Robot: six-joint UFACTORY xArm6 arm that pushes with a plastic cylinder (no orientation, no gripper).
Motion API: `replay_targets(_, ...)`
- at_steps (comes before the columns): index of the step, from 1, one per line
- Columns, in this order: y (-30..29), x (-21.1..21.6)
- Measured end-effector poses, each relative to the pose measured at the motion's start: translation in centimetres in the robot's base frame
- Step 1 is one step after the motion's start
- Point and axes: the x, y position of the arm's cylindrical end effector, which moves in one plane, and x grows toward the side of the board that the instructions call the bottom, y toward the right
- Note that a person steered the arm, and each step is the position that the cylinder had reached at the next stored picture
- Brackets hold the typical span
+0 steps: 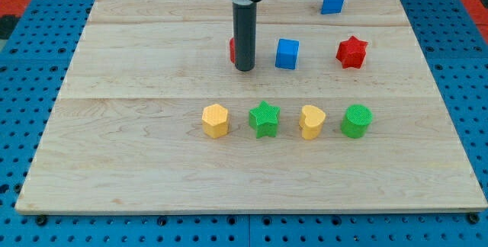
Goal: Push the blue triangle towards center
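Standing upright over the wooden bench [137,148], the dark rod ends in my tip [245,69], which sits a little toward the view's top of the board's middle. There is no end effector that opens or closes here, only this plain rod, and it grips nothing.

A red block [232,49] is mostly hidden behind the rod on its left side; its shape cannot be made out, and whether the tip touches it cannot be told. Just to the view's right of the tip sits a blue cube [287,53], apart from it. Further right lies a red star [351,52].

The blue triangle [332,1] rests near the view's top edge, right of centre, well apart from the tip and above the gap between the blue cube and the red star.

Below the tip a row runs left to right: a yellow hexagon-like block [215,120], a green star [264,119], a yellow heart [311,121] and a green cylinder [356,120], each separate from its neighbour.

No brand, label or writing can be read on the blocks, the rod or the board.
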Motion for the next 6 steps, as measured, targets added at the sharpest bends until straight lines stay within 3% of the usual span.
replay_targets(1,-7.0,-0.7)
replay_targets(2,-13.0,-4.7)
replay_targets(3,-10.4,-10.0)
replay_targets(4,-6.7,-12.8)
replay_targets(6,4.0,-13.7)
